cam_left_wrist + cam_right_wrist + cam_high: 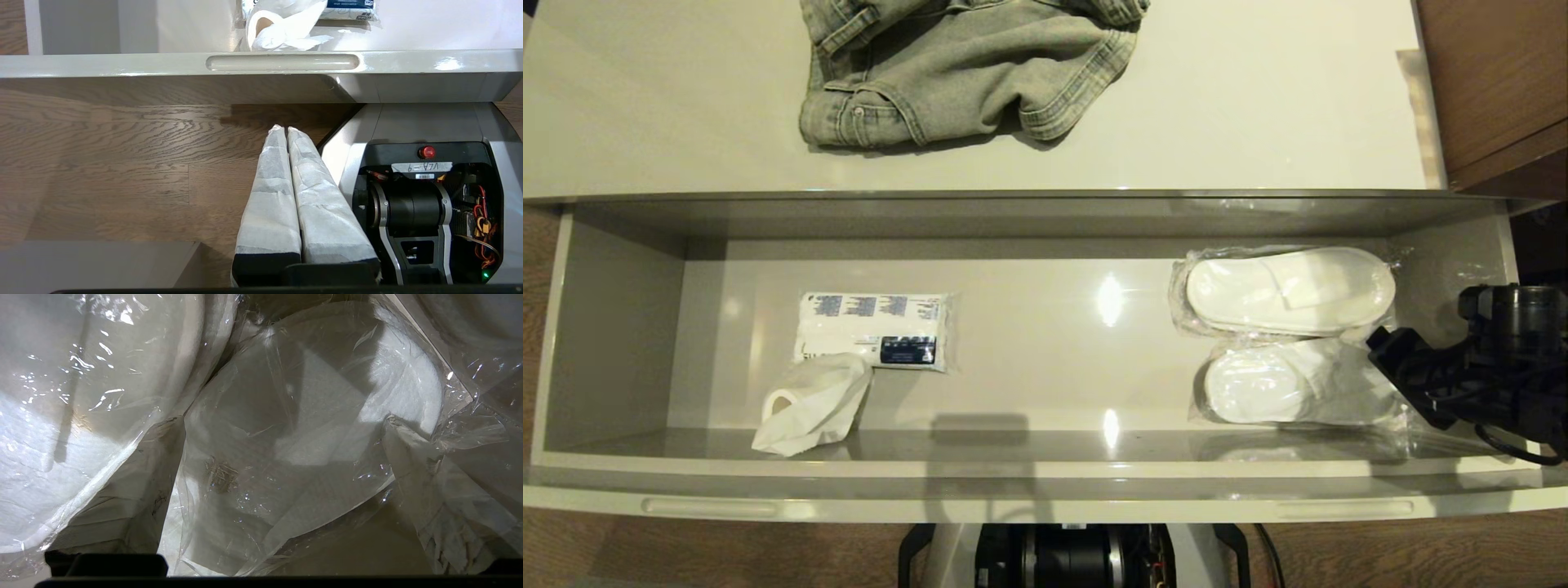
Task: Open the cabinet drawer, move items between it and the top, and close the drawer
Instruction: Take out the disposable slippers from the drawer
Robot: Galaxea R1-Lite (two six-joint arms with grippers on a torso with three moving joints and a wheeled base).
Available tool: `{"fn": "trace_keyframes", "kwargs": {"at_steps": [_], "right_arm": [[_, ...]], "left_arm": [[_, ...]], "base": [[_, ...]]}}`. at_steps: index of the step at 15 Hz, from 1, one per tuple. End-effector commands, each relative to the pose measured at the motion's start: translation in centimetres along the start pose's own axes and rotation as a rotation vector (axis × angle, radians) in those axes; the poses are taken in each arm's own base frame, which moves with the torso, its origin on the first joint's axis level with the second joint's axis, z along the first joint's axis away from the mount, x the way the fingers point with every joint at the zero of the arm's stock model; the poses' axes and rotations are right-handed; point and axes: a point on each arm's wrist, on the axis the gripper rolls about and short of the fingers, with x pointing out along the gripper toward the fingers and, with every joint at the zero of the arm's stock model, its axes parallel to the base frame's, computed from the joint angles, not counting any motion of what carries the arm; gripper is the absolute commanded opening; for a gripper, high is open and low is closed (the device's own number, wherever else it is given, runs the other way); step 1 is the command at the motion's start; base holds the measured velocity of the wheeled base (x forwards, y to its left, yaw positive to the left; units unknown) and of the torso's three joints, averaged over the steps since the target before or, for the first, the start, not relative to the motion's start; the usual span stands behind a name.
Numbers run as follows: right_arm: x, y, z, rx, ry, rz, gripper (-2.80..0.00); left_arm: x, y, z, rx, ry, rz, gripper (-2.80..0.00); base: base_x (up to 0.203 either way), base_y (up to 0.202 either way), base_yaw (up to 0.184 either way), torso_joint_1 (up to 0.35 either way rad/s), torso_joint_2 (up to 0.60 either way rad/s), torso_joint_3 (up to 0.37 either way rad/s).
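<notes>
- Drawer (1029, 482) stood pulled fully out; top (1258, 106) held only crumpled jeans (968, 69) at its rear.
- Two slipper packs lay at the drawer's right end: far pack (1290, 290) flat, near pack (1282, 384) just beside it, edges overlapping.
- Right gripper (1409, 376) reached in from the right wall, fingers (441, 498) spread wide either side of the near pack's end, crinkled plastic bunched between them; not yet closed, nothing lifted.
- Left gripper (288, 134) hung parked below the drawer front, fingers pressed together, holding nothing.
- Tissue pack (874, 331) and a tissue roll (813, 404) lay at the drawer's left, well apart from the slippers.
- Risks, judged from this pose:
  - Could pinch only loose film, not the slipper, so the pack might slide out or tear on the lift.
  - Might snag the far pack's overlapping plastic and drag both.
  - Little room beside the right wall; a skewed close could wedge a finger against it.
  - Lifted pack might catch under the top's front edge on the way up.
</notes>
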Motion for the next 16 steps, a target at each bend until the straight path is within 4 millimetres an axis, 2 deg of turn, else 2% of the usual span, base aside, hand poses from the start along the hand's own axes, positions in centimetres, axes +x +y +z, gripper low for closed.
{"fn": "trace_keyframes", "kwargs": {"at_steps": [1, 4, 9, 11, 14, 16], "right_arm": [[1.2, -1.3, -0.1, 0.022, 0.004, -0.032, 0.00], [2.2, -1.9, -0.2, 0.026, -0.020, -0.010, 0.00], [2.3, -2.1, -0.3, 0.023, -0.024, -0.004, 0.00], [2.1, -2.5, -0.7, 0.011, -0.018, -0.007, 0.00], [1.3, -2.1, -2.9, -0.082, 0.041, 0.037, 0.00], [1.2, -2.0, -3.2, -0.094, 0.047, 0.047, 0.00]], "left_arm": [[0.0, 0.0, 0.0, 0.000, 0.002, 0.001, -2.80], [0.0, 0.0, 0.0, 0.000, 0.002, 0.001, -2.80], [0.0, 0.0, 0.0, 0.000, 0.000, 0.001, -2.80], [0.0, 0.0, 0.0, 0.000, 0.000, 0.001, -2.80], [0.0, 0.0, 0.0, 0.000, 0.002, 0.001, -2.80], [0.0, 0.0, 0.0, 0.000, 0.002, 0.001, -2.80]], "base": [[0.000, 0.000, 0.000, 0.000, 0.00, 0.000], [0.000, 0.000, 0.000, 0.000, 0.00, 0.000], [0.000, 0.000, 0.000, 0.000, 0.00, 0.000], [0.000, 0.000, 0.000, 0.000, 0.00, 0.000], [0.000, 0.000, 0.000, 0.000, 0.00, 0.000], [0.000, 0.000, 0.000, 0.000, 0.00, 0.000]]}}
